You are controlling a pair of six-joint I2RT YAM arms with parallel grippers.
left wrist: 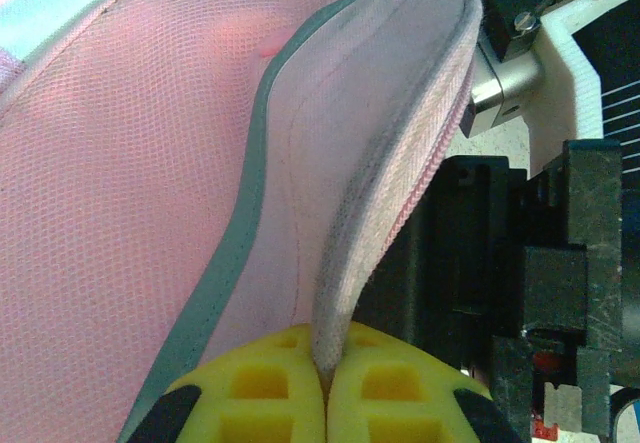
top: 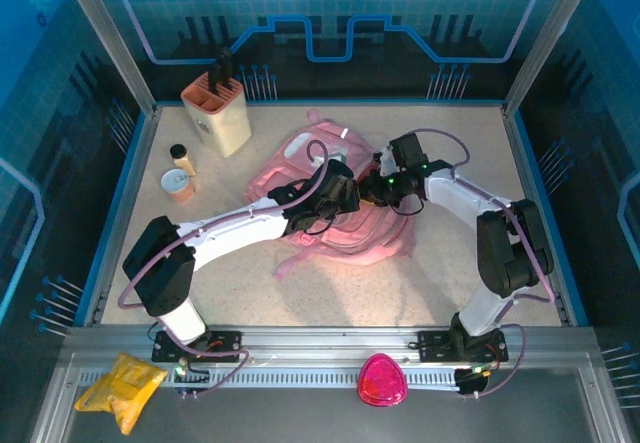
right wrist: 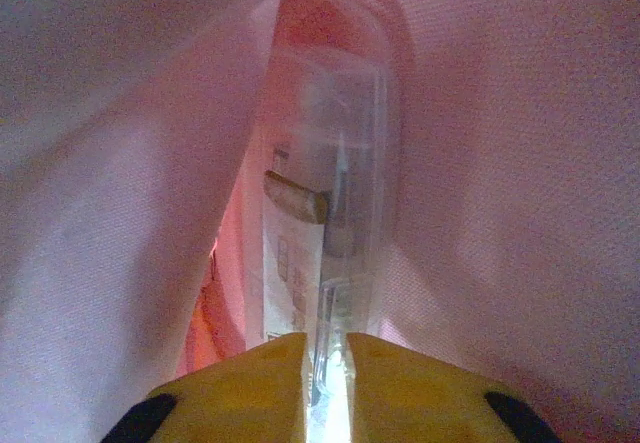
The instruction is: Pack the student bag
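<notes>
Nearest the left wrist lens, the yellow waffle-moulded tips of the left gripper [left wrist: 325, 395] are pressed together on the grey-piped, zip-edged rim of the large soft pink fabric student bag [left wrist: 140, 213]. They hold that flap up so the mouth gapes. The right gripper [right wrist: 327, 383] has its yellow tips drawn close and appears to pinch the thin edge of a clear rounded plastic pack [right wrist: 325, 193], with pink lining on both sides of it. From above, the bag lies crumpled in the middle of the speckled beige table [top: 420, 293], both wrists meeting over its opening. I judge the step in hand to be loading this pack into the compartment. The next move calls for pushing it deeper, letting go, and backing straight out without snagging the lining.
</notes>
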